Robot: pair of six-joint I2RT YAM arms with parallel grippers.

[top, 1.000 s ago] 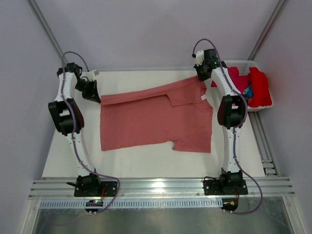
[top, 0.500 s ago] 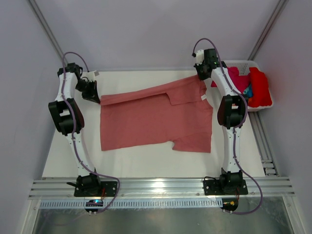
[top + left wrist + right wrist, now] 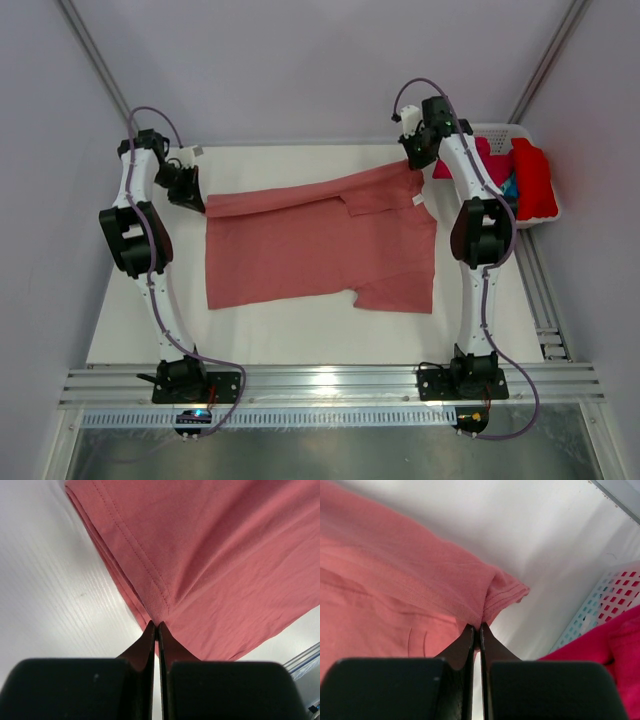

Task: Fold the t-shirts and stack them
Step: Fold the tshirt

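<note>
Overhead, the salmon t-shirt (image 3: pixel 320 250) lies spread on the white bench (image 3: pixel 300 335), its far edge forming a narrow strip that runs between the two arms. The left end effector (image 3: pixel 193 195) pinches the far-left corner and the right end effector (image 3: pixel 414 158) the far-right corner, each with its jaws clamped tight on the cloth. This view shows the white basket (image 3: pixel 500 128) at the far right, with a red shirt (image 3: pixel 535 180) and a magenta shirt (image 3: pixel 482 152) in it. It also shows a small white tag (image 3: pixel 418 203) at the salmon t-shirt's right side, too small to read. The left wrist view shows a double-stitched hem and doubled layers at the grip. The right wrist view shows a stitched hem bunched at the fingertips, with the basket's lattice wall just beyond.
</note>
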